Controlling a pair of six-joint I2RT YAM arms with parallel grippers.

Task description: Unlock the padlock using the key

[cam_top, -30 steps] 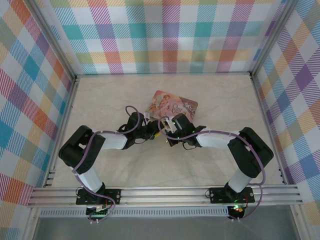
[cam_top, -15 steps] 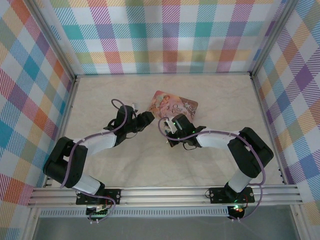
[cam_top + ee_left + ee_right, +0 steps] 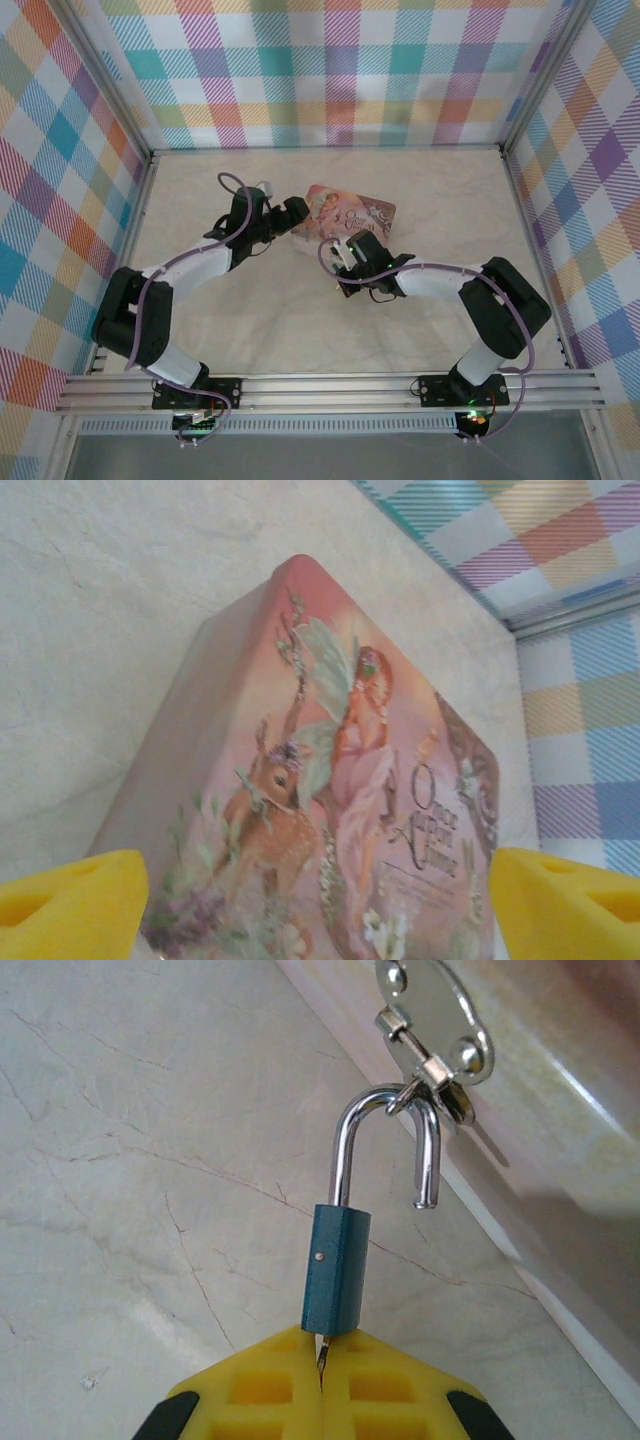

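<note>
The padlock (image 3: 337, 1270), a small blue block, hangs just off the side of the pink tin (image 3: 560, 1110). Its steel shackle (image 3: 345, 1150) is hooked through the tin's shiny hasp (image 3: 432, 1015). One leg of the shackle sits in the body and the other ends free in the air. I can read no brand or marking on the lock. The thin blade of the key (image 3: 322, 1352) meets the underside of the lock, and my right claw (image 3: 322, 1365) is pressed together on it, pinching it between yellow pads.

My left claw (image 3: 320, 910) is spread wide over the tin's lid (image 3: 330, 780), with one yellow finger (image 3: 70, 905) at either lower corner. The lid shows a winged girl and a fawn. Its curly script begins "Once"; the rest I cannot make out.

From above, the tin (image 3: 355, 212) lies near the middle of the marbled desk (image 3: 200, 330), with my left claw (image 3: 293, 212) at its left end and my right claw (image 3: 345, 258) at its near edge. Bare desk lies open all around, out to the checked walls (image 3: 330, 70).

I count one padlock, one key, one tin and two claws.
</note>
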